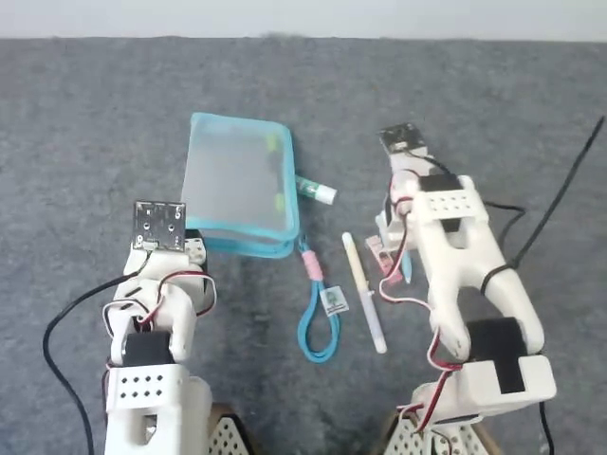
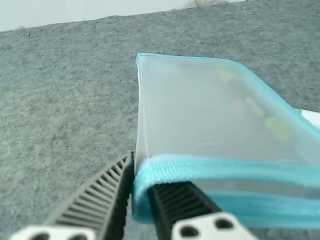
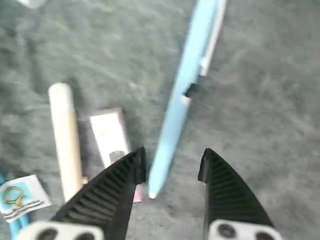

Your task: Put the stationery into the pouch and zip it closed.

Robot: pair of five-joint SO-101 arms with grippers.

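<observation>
The left gripper (image 2: 140, 175) is clamped on a corner of the pouch (image 2: 200, 110), which lies on the surface (image 1: 95, 114). The right gripper (image 3: 173, 155) is open, jaws straddling the tip of the blue pen (image 3: 186, 85).

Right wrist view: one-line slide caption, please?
Right pincer open over the tip of a light-blue pen on the grey mat, cream pen beside it.

Frosted pouch (image 1: 235, 175) edged in turquoise — pale-blue pen (image 3: 172, 125), cream pen (image 1: 363, 292) — on speckled grey carpet (image 1: 85, 123).
</observation>
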